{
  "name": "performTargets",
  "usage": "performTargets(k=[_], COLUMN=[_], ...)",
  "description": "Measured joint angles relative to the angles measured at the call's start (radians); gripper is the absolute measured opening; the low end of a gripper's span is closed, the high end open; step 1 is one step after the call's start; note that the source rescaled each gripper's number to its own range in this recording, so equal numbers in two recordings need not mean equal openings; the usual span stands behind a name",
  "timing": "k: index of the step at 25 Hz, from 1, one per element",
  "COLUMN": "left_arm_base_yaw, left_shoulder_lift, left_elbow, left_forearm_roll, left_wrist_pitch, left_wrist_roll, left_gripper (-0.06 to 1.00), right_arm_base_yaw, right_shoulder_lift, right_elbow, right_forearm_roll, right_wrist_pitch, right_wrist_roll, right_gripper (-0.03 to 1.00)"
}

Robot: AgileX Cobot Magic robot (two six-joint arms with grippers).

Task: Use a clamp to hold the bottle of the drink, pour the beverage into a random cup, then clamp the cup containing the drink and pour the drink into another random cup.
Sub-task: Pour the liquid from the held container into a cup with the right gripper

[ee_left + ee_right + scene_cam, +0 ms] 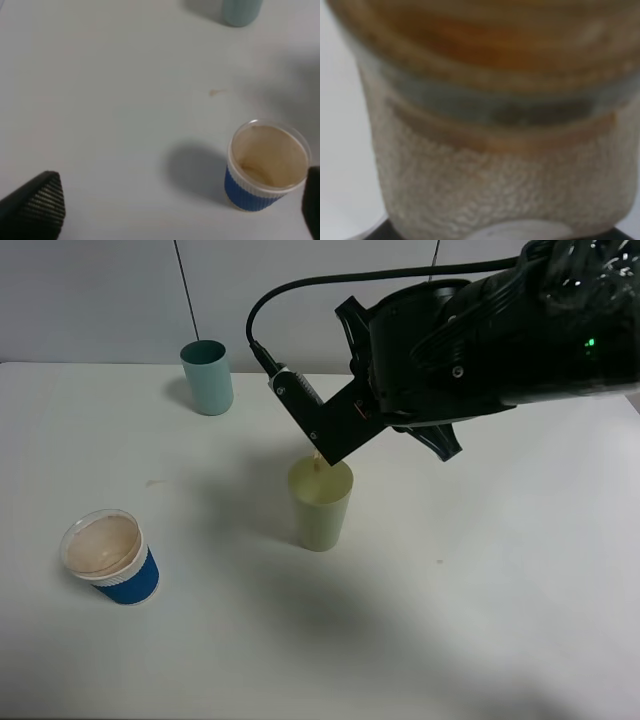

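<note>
Tipping on the right, idle and open on the left.
Reaches in from the right with the bulky black right arm (480, 340), wrist angled down and leftward, right gripper (335, 445) clamped on the bottle (495, 150); holds the left gripper (172, 205) wide apart, nothing between its jaws.

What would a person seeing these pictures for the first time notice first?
The big black arm strikes first: it reaches in from the right and leans down over the pale yellow-green cup near the middle of the table. In the right wrist view the bottle fills the picture, very close and blurred, with brown liquid inside. At the front left stands a blue-sleeved cup, brownish inside.
</note>
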Motion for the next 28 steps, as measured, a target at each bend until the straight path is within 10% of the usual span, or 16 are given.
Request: performTargets(k=[28], left_arm_base_yaw=[0.000], left_shoulder_lift=[0.000], left_elbow=[0.000], left_forearm_roll=[0.000], left_wrist_pitch=[0.000], left_wrist_roll=[0.000], left_gripper=[0.87], right_arm_base_yaw=[0.012], right_shoulder_lift=[0.000], right_elbow=[-0.001], right_forearm_roll=[-0.015], right_wrist_pitch=[0.032], right_wrist_roll=[-0.049], right_gripper=[0.01])
